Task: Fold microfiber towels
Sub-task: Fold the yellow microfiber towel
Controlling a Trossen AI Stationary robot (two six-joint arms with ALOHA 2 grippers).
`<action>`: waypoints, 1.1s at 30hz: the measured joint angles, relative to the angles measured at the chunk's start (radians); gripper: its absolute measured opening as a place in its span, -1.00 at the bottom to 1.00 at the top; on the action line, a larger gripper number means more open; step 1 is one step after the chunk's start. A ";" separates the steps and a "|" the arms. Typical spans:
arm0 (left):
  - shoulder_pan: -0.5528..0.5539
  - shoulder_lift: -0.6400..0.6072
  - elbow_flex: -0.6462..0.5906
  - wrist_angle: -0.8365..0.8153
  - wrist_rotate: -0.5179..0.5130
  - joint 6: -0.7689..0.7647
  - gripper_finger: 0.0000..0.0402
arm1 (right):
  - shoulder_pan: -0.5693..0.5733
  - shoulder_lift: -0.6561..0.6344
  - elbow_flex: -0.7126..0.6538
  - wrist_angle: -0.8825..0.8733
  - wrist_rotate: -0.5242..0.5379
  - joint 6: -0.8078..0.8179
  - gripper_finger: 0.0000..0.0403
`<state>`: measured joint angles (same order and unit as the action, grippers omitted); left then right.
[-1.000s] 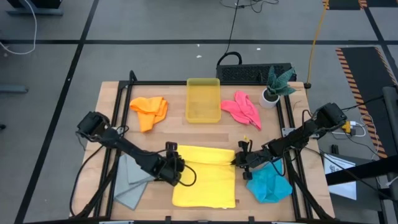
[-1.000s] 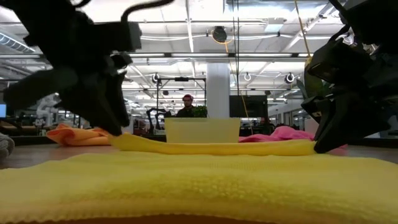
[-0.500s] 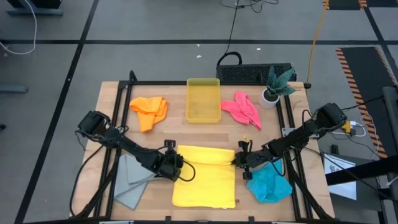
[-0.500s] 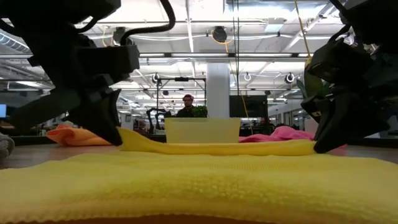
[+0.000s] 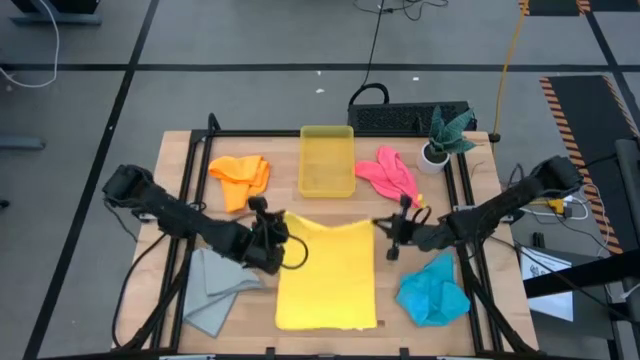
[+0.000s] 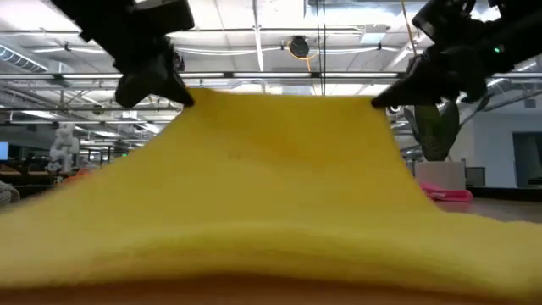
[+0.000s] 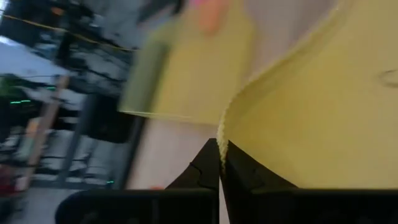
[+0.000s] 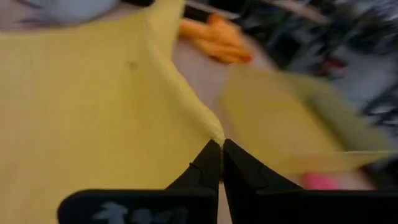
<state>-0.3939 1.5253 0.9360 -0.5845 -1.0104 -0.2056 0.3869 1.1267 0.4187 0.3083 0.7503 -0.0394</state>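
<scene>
The yellow towel (image 5: 327, 270) is held up by its two far corners and slopes down to the table near the front edge; it fills the low view (image 6: 271, 195). My left gripper (image 5: 272, 226) is shut on its far left corner, my right gripper (image 5: 392, 232) is shut on its far right corner. The orange towel (image 5: 240, 177) lies crumpled at the far left, the pink towel (image 5: 390, 174) at the far right, the grey towel (image 5: 215, 288) at the near left, the blue towel (image 5: 432, 293) at the near right. My left gripper pinches the yellow towel's far left corner (image 7: 222, 134) between its two fingers. The corner is lifted clear, and the far edge runs slightly slack to the other gripper. My right gripper pinches the yellow towel's far right corner (image 8: 215, 135) between its two fingers. The corner is lifted clear; the cloth slopes down from it, with its near part (image 5: 325, 315) on the table.
A translucent yellow bin (image 5: 327, 160) stands at the far middle, just beyond the lifted edge. A plant in a white pot (image 5: 440, 140) stands at the far right corner. A black frame (image 5: 330, 134) runs around the work area.
Both grippers have risen and gone toward the table's far edge, each now holding its corner. The yellow towel's folded-over far edge has been lifted off the table and hangs slightly slack between them; its near part stays on the table.
</scene>
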 joint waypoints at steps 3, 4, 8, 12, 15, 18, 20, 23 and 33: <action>0.064 -0.044 0.000 0.004 -0.027 0.081 -0.98 | -0.042 -0.059 0.000 0.003 0.089 -0.114 -0.99; 0.090 -0.051 0.000 0.011 -0.030 0.095 -0.98 | -0.057 -0.074 0.000 0.008 0.112 -0.150 -0.99; 0.181 -0.055 0.000 0.013 -0.035 0.148 -0.98 | -0.140 -0.110 0.000 0.023 0.138 -0.265 -0.99; 0.236 -0.055 0.000 0.018 -0.065 0.143 -0.98 | -0.210 -0.113 0.000 0.020 0.130 -0.293 -0.99; 0.222 -0.055 0.000 0.015 -0.067 0.121 -0.99 | -0.211 -0.110 0.000 -0.005 0.099 -0.264 -0.99; 0.172 -0.055 -0.001 0.005 -0.026 0.109 -0.98 | -0.169 -0.109 0.000 -0.034 0.018 -0.228 -0.99; 0.135 -0.052 -0.011 0.012 0.037 0.088 -0.99 | -0.125 -0.104 0.000 -0.056 -0.014 -0.176 -0.99; 0.067 -0.050 -0.058 0.014 0.112 0.025 -0.98 | -0.040 -0.086 0.000 -0.089 -0.019 -0.084 -0.99; -0.109 -0.050 -0.363 0.431 0.202 -0.140 -0.97 | 0.130 0.154 0.000 -0.036 -0.023 0.095 -0.99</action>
<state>-0.5033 1.4754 0.5733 -0.1536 -0.8081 -0.3460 0.5168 1.2805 0.4191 0.2724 0.7269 0.0560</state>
